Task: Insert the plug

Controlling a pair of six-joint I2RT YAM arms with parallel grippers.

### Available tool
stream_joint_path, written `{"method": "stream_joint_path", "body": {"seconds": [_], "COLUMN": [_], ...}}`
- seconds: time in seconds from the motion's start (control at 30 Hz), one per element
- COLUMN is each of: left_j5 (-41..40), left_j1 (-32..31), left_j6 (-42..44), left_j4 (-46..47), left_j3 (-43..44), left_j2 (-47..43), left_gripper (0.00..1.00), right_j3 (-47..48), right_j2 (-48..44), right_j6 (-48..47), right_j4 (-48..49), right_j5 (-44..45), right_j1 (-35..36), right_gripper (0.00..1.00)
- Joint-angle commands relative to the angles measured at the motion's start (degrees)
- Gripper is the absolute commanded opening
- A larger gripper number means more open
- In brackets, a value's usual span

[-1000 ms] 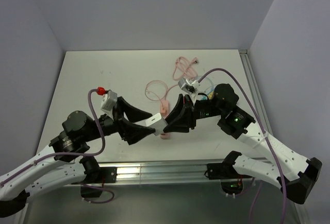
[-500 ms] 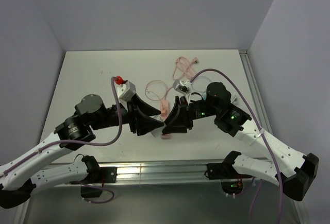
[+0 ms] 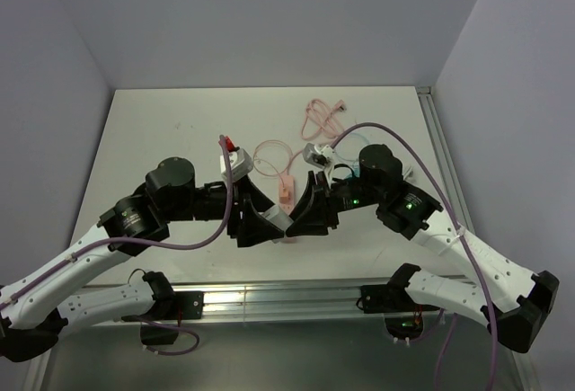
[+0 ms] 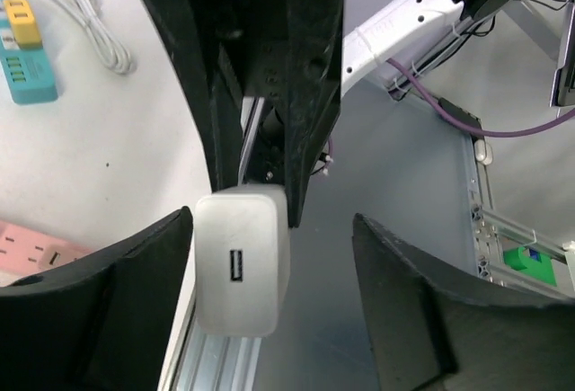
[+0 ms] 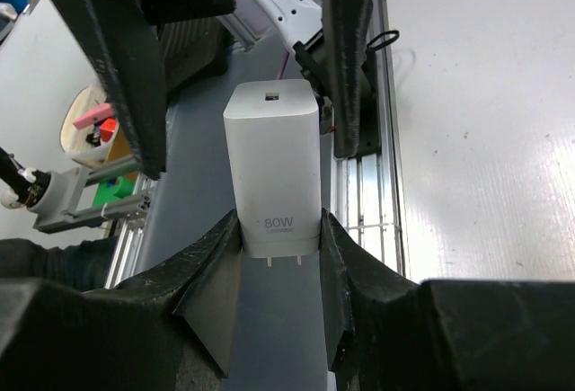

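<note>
probably light, stiff, slick white plastic charger block [image 5: 274, 171]: right gripper [image 5: 278, 229] pinches its flat sides, left gripper [image 4: 269, 229] gapes open around it.

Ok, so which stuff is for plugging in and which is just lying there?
For the job:
- white square charger block, gripped by the right pincer
- left pincer, open beside it
- flat pink power strip, probably where it goes

Just lying about:
- teal power strip with yellow sockets
- white cord
- thin pink looped cable
</note>
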Motion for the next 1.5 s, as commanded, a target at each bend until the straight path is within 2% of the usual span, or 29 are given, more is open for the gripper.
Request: {"method": "stream_joint_path", "body": {"seconds": [0.0,0.07,0.1,0.13,0.17,0.33,0.4,0.43,0.47,0.5,0.53,0.63,0.73,0.77,0.87,0.97,1.13,1.27,1.33,1.47], "left_j5": [0.8,0.8,0.9,1.3,1.9,2.2,1.6,1.2,0.6,-2.3,-5.4,-13.9,-18.4,-18.4,-20.2,-20.0,-18.8,-18.0,-15.1,-10.7], "left_j1": [0.4,0.5,0.5,0.5,0.6,0.7,0.7,0.7,0.8,0.8,0.8,0.8,1.3,1.5,2.6,3.5,4.7,6.5,8.9,9.5], "left_j6": [0.6,-0.1,-0.2,-0.1,0.1,0.0,0.0,0.6,1.1,1.9,3.3,7.2,14.0,16.6,24.0,31.2,42.6,46.5,46.8,47.7], "left_j4": [-1.7,-0.2,-0.3,-1.0,-1.3,-1.9,-3.1,-3.7,-5.5,-6.6,-7.6,-6.4,-4.2,-3.7,-4.4,-2.9,9.5,15.1,17.2,17.9], "left_j3": [1.4,0.5,0.4,0.5,0.9,1.8,2.5,3.1,3.5,4.0,4.1,1.3,-1.8,-2.7,-3.1,-4.6,-12.6,-13.7,-14.3,-13.8], "left_j2": [-0.6,-1.2,-1.1,-0.6,-0.4,0.9,1.7,2.4,3.0,3.8,3.8,2.0,1.8,2.4,7.4,12.1,12.0,13.5,14.1,16.7], "left_gripper": [0.78,0.79,0.76,0.72,0.63,0.45,0.01,0.00,0.00,0.00,0.00,0.00,0.00,0.00,0.00,0.00,0.00,0.00,0.00,0.00], "right_j3": [3.2,2.9,2.9,3.1,3.2,3.7,3.8,4.0,4.3,5.6,6.3,8.2,8.0,7.9,6.4,2.7,-4.9,-7.6,-8.1,-8.4], "right_j2": [-1.9,-2.2,-2.4,-2.6,-2.5,-2.1,-2.0,-1.9,-1.7,-1.4,-0.7,0.6,1.8,2.4,3.3,2.7,0.4,-0.7,-1.1,-2.0], "right_j6": [-0.6,-0.4,-0.3,-0.4,-0.5,-0.8,-0.6,-0.6,-1.0,-1.7,-3.1,-3.3,-0.6,0.1,2.8,4.6,6.4,6.0,5.1,3.9], "right_j4": [2.7,3.1,3.2,2.8,2.7,2.4,2.9,2.8,1.7,0.0,-4.2,-11.6,-15.5,-16.5,-19.2,-18.4,-12.8,-11.1,-11.4,-11.8], "right_j5": [-1.1,-0.8,-0.5,-0.4,-0.4,-1.4,-1.0,0.3,2.1,4.4,10.9,21.9,29.0,36.0,43.9,44.6,40.1,39.3,40.2,39.9], "right_j1": [0.1,0.1,0.1,0.1,0.1,0.1,0.1,0.1,0.1,0.1,0.0,-0.9,-3.1,-3.6,-4.7,-5.4,-6.6,-6.9,-7.0,-8.1], "right_gripper": [0.00,0.00,0.00,0.00,0.00,0.00,0.00,0.00,0.12,0.30,0.59,0.95,0.99,1.00,1.00,1.00,1.00,1.00,1.00,1.00]}}
